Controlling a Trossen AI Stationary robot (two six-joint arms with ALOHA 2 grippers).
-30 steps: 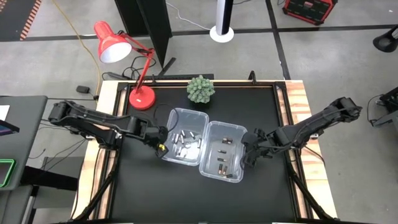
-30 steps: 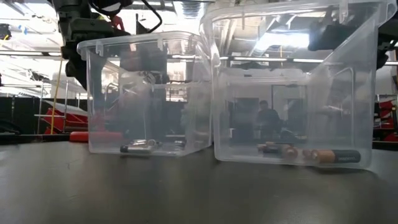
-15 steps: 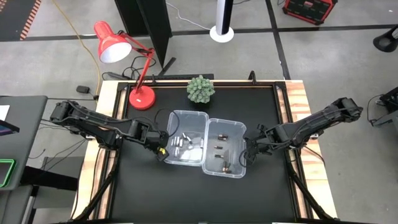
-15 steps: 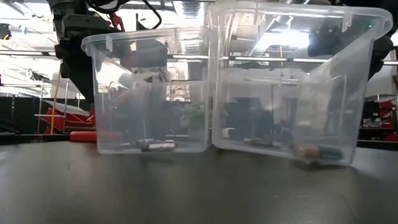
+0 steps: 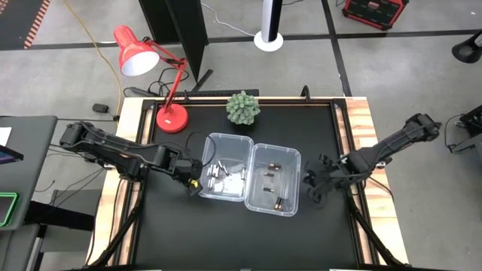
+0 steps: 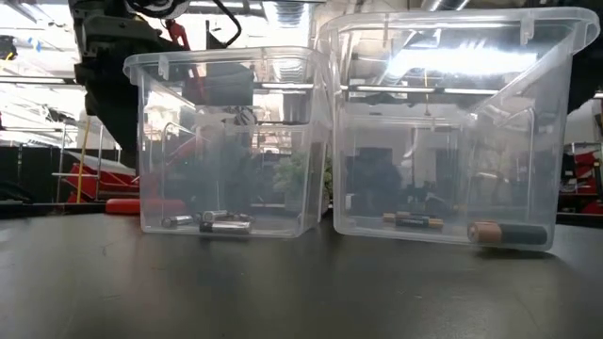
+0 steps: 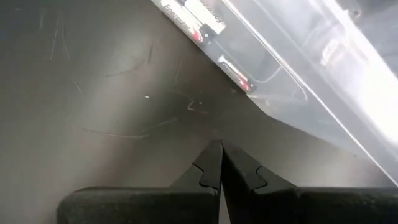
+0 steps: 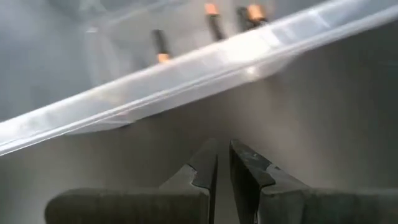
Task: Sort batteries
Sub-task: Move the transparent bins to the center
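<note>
Two clear plastic bins stand side by side, flat on the black table. The left bin holds whitish-silver batteries. The right bin holds dark batteries with copper ends. My left gripper hovers shut just off the left bin's near left corner, touching nothing. My right gripper hangs clear of the right bin's right wall. Only a thin slit shows between its fingers, with nothing in it.
A red desk lamp and a small green plant stand along the table's far edge. Wooden rails border the table's left and right sides. Bare black tabletop lies between the bins and the near edge.
My right gripper has drawn back from the right bin toward the table's right edge and risen a little. The right bin, skewed and tipped up on one side before, has turned square to the left bin and settled flat. Its batteries have rolled. The left bin has turned slightly too.
</note>
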